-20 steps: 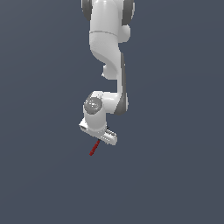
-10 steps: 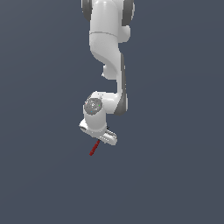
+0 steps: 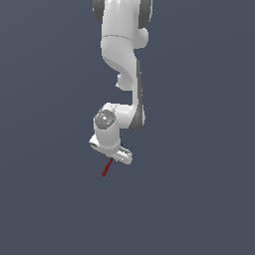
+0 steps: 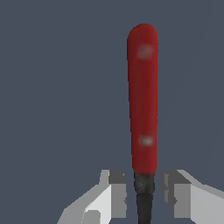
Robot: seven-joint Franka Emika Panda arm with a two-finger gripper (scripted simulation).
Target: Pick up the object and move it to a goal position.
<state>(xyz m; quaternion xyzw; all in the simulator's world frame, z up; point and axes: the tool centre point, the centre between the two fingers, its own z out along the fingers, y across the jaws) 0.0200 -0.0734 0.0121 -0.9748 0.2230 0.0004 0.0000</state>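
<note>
The object (image 4: 142,96) is a thin stick with a red handle and a dark metal tip. In the wrist view the dark tip runs down between my two grey fingers (image 4: 116,192), which stand close against it on either side. My gripper (image 4: 144,194) is shut on the object at the dark end, and the red handle sticks out past the fingertips. In the exterior view the red handle (image 3: 106,168) pokes out below my gripper (image 3: 113,158), toward the lower left. The fingers are hidden behind the white hand there. I cannot tell whether the object touches the ground.
The white arm (image 3: 122,60) comes down from the top of the exterior view. The plain dark grey ground (image 3: 199,199) lies all around it. Nothing else shows.
</note>
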